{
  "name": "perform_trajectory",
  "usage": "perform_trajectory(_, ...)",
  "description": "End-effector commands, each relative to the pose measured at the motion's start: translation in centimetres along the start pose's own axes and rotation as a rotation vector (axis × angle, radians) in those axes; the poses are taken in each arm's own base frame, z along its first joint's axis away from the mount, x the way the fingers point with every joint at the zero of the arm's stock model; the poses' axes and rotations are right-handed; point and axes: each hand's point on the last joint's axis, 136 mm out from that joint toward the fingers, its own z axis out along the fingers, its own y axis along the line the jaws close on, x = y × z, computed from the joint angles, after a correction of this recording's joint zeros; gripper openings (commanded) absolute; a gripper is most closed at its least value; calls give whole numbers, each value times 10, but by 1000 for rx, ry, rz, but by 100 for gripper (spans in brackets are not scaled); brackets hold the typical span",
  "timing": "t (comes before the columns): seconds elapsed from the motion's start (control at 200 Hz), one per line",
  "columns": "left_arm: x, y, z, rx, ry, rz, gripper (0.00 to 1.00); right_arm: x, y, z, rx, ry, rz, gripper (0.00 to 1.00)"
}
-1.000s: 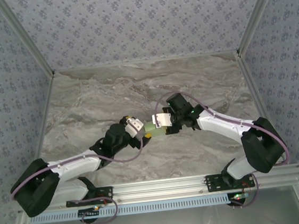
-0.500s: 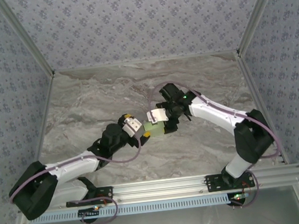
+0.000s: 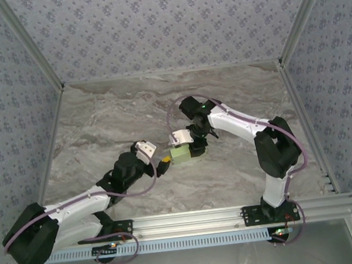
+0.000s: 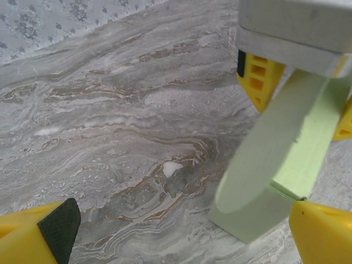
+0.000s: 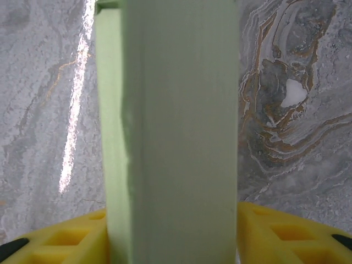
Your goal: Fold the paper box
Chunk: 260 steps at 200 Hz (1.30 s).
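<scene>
Left gripper point(image 3: 154, 156): just near-left of paper box point(image 3: 181, 153), fingers spread wide, not touching box. Paper box: pale green, folded into block, held up above marble table point(image 3: 98, 115). Rounded flap point(image 4: 269, 148) stuck out on side facing left gripper. Right gripper point(image 3: 185, 143): over far side of box, yellow fingers point(image 5: 275, 234) pressed on both box sides, pinching it.

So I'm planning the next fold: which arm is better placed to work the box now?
Right. Its claw has the box between its fingers, pressed on both sides. The left claw stands wide open beside the box, gripping nothing, so it would probably have to move in first.
</scene>
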Motion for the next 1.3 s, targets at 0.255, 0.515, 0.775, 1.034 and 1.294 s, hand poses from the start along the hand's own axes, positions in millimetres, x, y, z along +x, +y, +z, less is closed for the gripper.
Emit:
perform_trajectory(0.255,-9,5,-2,-11,-14,-89,99,1,-13,-5,43,3,173,50)
perform_trajectory(0.515,-12,8,7,-33,22,-118,99,-18,-17,-27,140,-135,244,76)
perform_trajectory(0.775,-19,4,8,-12,46,-153,97,-16,-5,-75,284,-224,318,79)
perform_trajectory(1.034,-25,7,17,-38,128,-182,84,31,5,-102,483,-377,563,77)
perform_trajectory(1.294,-25,-9,24,23,184,-109,76,60,3,-79,501,-374,686,63)
